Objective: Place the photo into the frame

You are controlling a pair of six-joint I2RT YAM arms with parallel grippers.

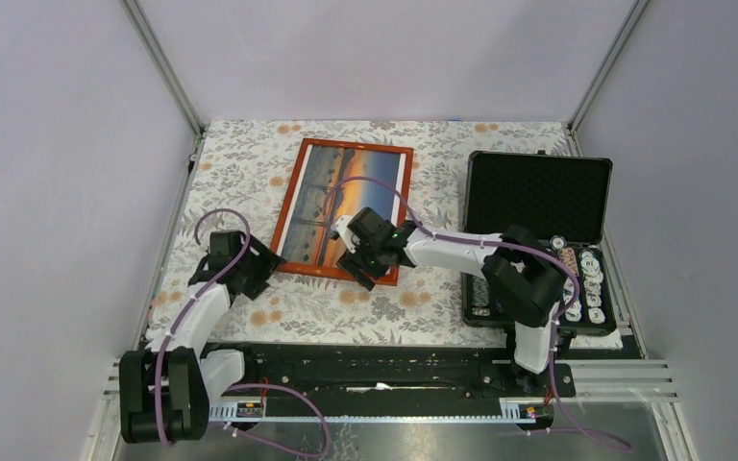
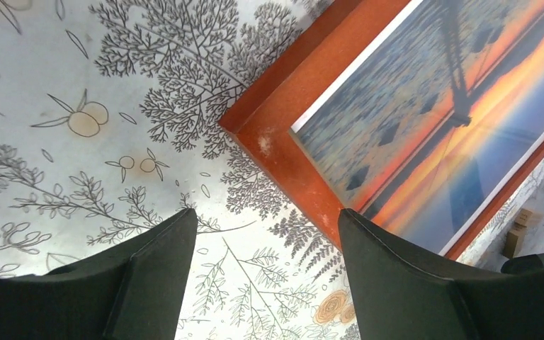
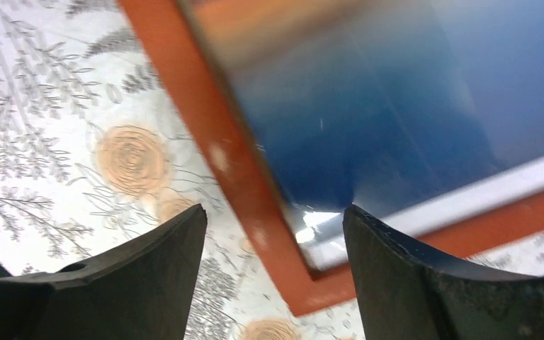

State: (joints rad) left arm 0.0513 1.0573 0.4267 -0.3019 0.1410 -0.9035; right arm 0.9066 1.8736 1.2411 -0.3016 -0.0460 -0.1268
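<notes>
The orange-brown frame (image 1: 292, 196) lies tilted on the floral cloth in the middle of the table. The photo (image 1: 346, 197), a bridge at sunset, lies picture up inside it. My left gripper (image 1: 259, 266) is open and empty beside the frame's near left corner (image 2: 265, 134); the photo (image 2: 432, 120) shows past that corner. My right gripper (image 1: 363, 272) is open and empty above the frame's near right corner (image 3: 312, 287), one finger over the cloth, the other over the photo's blue part (image 3: 397, 113).
An open black case (image 1: 538, 230) with rows of chips stands to the right of the frame, next to the right arm. The floral cloth (image 1: 250, 163) covers the table up to the walls. A black rail runs along the near edge.
</notes>
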